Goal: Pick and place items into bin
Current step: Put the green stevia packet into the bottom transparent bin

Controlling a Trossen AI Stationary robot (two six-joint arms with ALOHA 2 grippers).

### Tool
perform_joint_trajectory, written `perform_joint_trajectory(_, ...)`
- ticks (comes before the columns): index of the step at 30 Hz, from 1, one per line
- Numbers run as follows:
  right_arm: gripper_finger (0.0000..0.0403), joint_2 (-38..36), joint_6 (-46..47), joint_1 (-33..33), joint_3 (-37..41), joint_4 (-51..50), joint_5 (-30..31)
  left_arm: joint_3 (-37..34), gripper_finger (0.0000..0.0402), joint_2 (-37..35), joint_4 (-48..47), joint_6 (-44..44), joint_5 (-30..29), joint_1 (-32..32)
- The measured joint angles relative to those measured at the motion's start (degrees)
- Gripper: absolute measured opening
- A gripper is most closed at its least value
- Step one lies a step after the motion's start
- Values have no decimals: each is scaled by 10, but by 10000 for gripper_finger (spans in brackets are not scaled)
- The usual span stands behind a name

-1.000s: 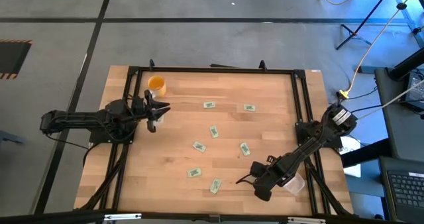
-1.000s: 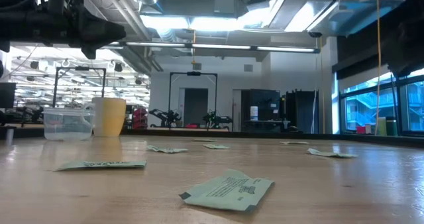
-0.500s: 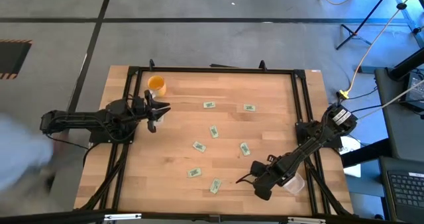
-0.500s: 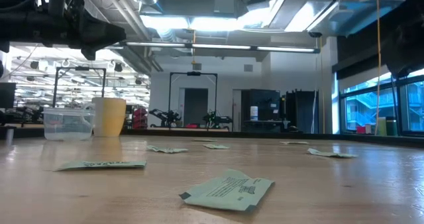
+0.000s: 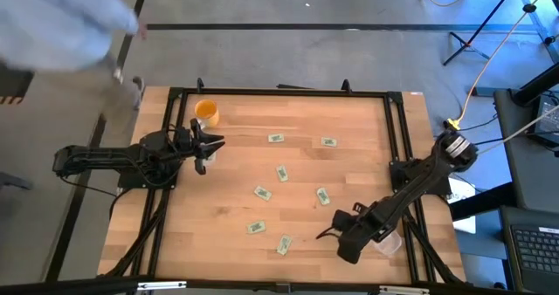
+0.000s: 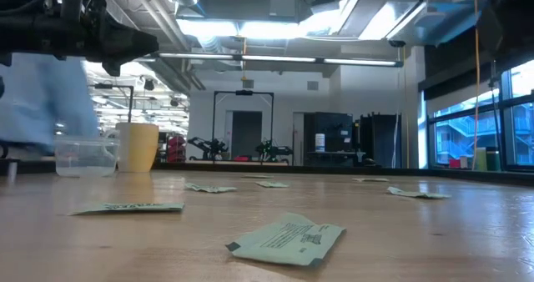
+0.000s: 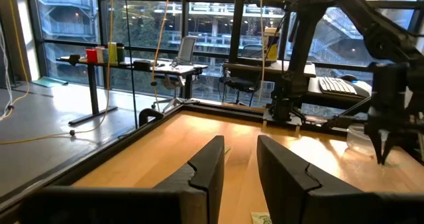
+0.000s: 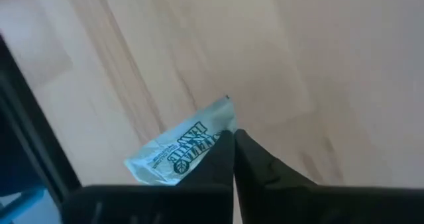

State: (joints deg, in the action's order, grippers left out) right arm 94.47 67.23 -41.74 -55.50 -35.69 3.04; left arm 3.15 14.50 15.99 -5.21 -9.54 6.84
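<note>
Right claw (image 8: 233, 151) is closed, pinching one packet (image 8: 179, 148) just above the surface (image 5: 349, 155). Seven packets (image 5: 280, 173) remain scattered; left claw (image 7: 238, 161), slightly open and empty, waits near the bin (image 6: 85, 155).

eight packets (image 5: 276, 139), one orange cup (image 5: 206, 113), two bins (image 6: 85, 156)

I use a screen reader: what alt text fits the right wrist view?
The right gripper, fingers pressed together, pinches the edge of a light green packet printed with dark lettering, above a light wooden table. A dark frame bar runs along one side.
</note>
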Motion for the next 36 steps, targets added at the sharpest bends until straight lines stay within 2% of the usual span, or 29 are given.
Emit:
perform_joint_trajectory(6, 1, -69, 44, -6, 0, -90, -4, 0, 86, 0, 0, 0, 0, 0)
perform_joint_trajectory(11, 0, -129, 169, -41, 0, -149, -33, 0, 86, 0, -14, -1, 0, 0)
perform_joint_trajectory(15, 0, -158, 283, -89, -1, -172, -33, 0, 86, 0, -23, -1, 0, 0)
perform_joint_trajectory(20, 0, -149, 415, -150, -1, -211, -36, 0, 86, 0, -26, -2, 4, 0)
perform_joint_trajectory(26, 0, -119, 497, -192, -1, -229, -33, 0, 86, 0, -26, -2, 6, 0)
perform_joint_trajectory(36, 0, -78, 514, -205, -1, -231, -33, 0, 86, 0, -26, -9, 6, 0)
